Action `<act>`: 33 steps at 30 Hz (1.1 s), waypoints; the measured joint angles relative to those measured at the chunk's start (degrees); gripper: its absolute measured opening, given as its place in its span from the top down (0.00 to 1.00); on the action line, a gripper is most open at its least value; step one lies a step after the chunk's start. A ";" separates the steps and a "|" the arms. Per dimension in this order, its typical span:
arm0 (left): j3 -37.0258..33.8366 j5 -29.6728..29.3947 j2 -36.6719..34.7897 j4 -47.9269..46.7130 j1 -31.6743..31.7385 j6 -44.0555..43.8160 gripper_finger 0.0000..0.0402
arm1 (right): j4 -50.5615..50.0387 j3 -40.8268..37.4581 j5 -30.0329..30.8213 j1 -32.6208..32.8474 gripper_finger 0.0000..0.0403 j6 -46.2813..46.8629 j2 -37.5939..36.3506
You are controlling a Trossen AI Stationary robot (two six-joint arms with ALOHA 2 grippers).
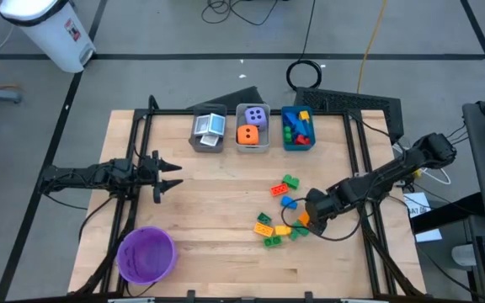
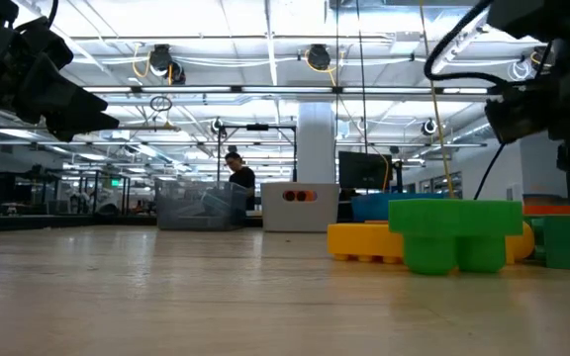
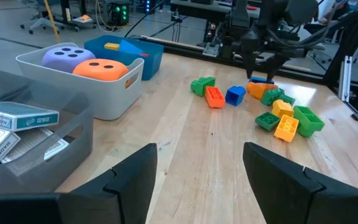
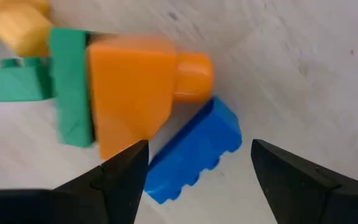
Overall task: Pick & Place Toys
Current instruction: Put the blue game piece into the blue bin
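Observation:
Several loose building bricks (image 1: 280,215) lie on the table right of centre; they also show in the left wrist view (image 3: 272,106). My right gripper (image 1: 304,217) is open and points down over them. Its fingers (image 4: 129,165) stand on either side of a blue brick (image 4: 194,149), beside an orange brick (image 4: 132,90) and a green one (image 4: 70,87). My left gripper (image 1: 171,175) is open and empty over the table's left half. The purple die (image 1: 258,116) and the orange die (image 1: 247,134) sit in the middle bin. Cards (image 1: 210,126) lie in the grey bin.
Three bins stand in a row at the far edge: grey (image 1: 194,135), white (image 1: 239,126) and blue (image 1: 285,139), the blue one holding bricks. A round purple bowl (image 1: 146,254) stands at the near left. A person (image 2: 236,178) shows in the room far behind.

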 joint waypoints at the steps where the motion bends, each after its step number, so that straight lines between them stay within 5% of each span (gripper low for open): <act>1: 0.00 0.00 0.00 0.00 0.01 0.00 0.39 | -0.42 -0.51 0.01 -0.10 0.32 0.00 0.13; 8: 0.00 0.00 0.00 0.02 0.02 0.00 0.39 | -1.17 -2.60 0.11 -1.04 0.40 -0.01 0.23; 23: 0.00 0.00 0.01 0.03 0.01 0.00 0.39 | -1.42 -3.09 -0.13 -1.87 0.76 -3.95 -0.62; 33: 0.00 0.00 0.00 0.03 0.02 -0.01 0.39 | -3.05 -3.09 1.59 -4.78 0.74 -5.47 -6.77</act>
